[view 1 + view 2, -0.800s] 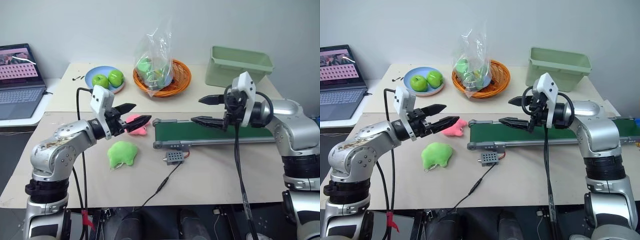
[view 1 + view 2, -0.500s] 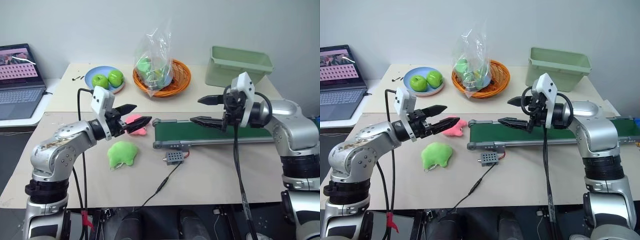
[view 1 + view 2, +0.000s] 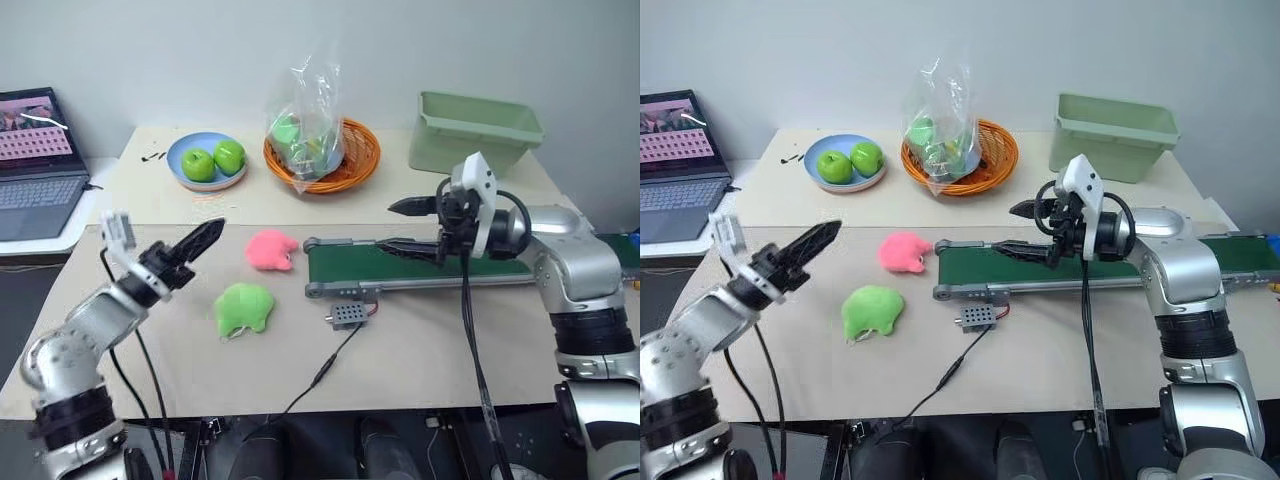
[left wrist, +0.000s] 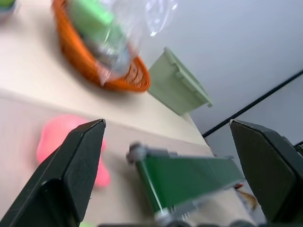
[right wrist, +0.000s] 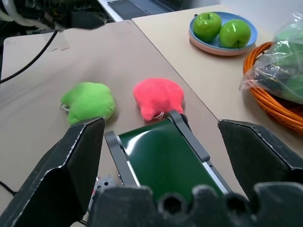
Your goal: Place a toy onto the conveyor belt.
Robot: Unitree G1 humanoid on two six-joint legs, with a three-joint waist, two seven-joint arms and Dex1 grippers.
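While the left pincer (image 3: pixel 205 237) hovers wide and empty above bare tabletop (image 3: pixel 420 350), the green toy (image 3: pixel 243 307) lies below and to its right, just short of the pink toy (image 3: pixel 270 249). Equally wide and empty, the right pincer (image 3: pixel 400 227) hangs over the belt (image 3: pixel 420 265), whose far end is cut off. Blur smears the basket (image 4: pixel 118 75) in the left wrist view.

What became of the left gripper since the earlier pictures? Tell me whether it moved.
Yes. The left gripper, open and empty, has pulled back to the robot's left, away from the pink plush that it hovered over earlier, and now sits well clear of it.
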